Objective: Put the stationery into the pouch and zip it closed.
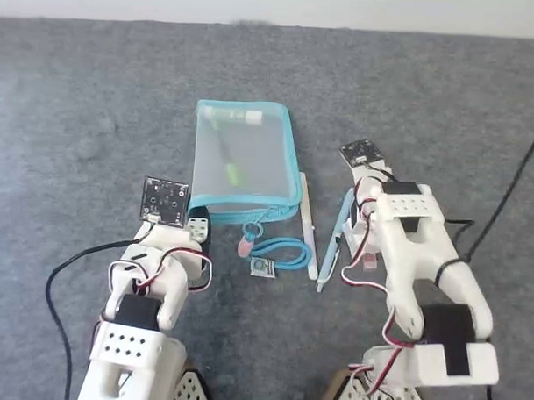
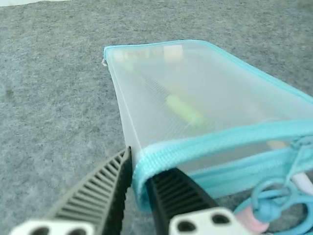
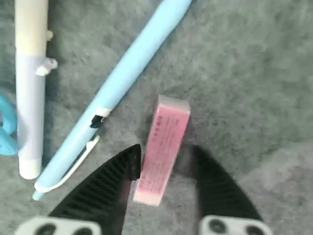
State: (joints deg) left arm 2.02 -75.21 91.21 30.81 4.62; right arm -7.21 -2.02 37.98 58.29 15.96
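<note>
the left gripper is pressed together on the near corner of the pouch, its jaws pinching the teal zipper edge. the pouch stretches away ahead of this gripper, with a green highlighter inside and the zipper pull just to one side of the jaws. the hold is on a thin strip of edging, so i judge it could slip free, or the mouth could sag shut, if the arm tugs. this arm reaches forward from its base, wrist tilted down at the corner.

between the two grippers lie a white pen and a blue pen, side by side, outside the pouch.

the right gripper is spread, straddling the pink eraser; one jaw is at its side, the other stands apart. the eraser lies a little askew to the jaws, so closing may twist it or squeeze it out, and the blue pen near one jaw could get nudged. this arm is stretched forward, wrist pointing down.
</note>
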